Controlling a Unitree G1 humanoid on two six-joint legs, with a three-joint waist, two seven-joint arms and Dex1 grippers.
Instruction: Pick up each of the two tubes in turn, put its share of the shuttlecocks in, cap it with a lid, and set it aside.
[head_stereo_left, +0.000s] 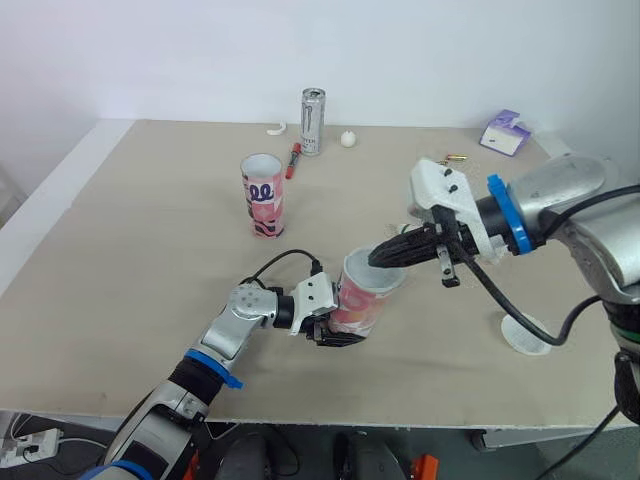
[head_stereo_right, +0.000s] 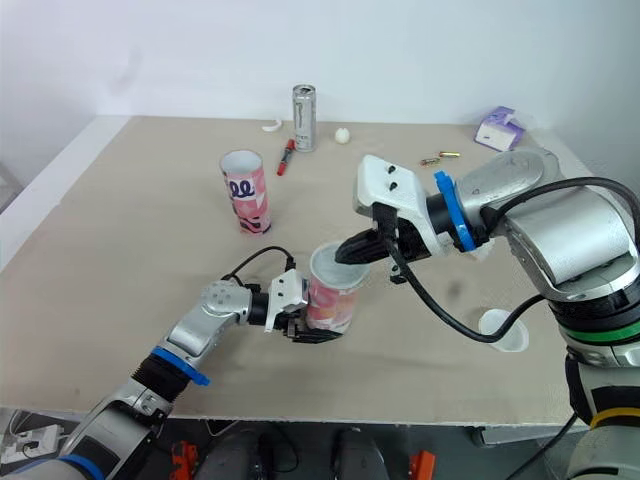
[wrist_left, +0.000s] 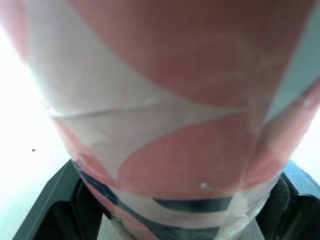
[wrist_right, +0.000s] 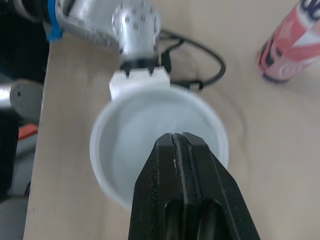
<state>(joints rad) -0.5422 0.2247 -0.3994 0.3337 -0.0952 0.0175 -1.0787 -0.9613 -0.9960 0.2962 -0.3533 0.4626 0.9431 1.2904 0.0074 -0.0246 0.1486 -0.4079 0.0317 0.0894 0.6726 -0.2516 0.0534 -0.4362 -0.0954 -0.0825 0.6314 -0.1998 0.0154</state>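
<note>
We see 2 pink-and-white tubes. The near tube (head_stereo_left: 362, 300) sits in front, tilted a little, with a white lid (head_stereo_left: 377, 273) over its mouth (whether it is fully seated we cannot tell). The far tube (head_stereo_left: 263, 196) stands upright and open, well behind it. A 2nd lid (head_stereo_left: 525, 336) lies flat, off to the right.

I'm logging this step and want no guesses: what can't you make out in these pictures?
Inside the held tube: in the right wrist view the shut right gripper covers its blurred pale mouth; lidded or open, cannot tell.
Inside the standing tube: its wall hides it in the head views.
The left gripper: the tube hides its fingertips in the left wrist view.
The small brass things at the far edge: too small.
</note>
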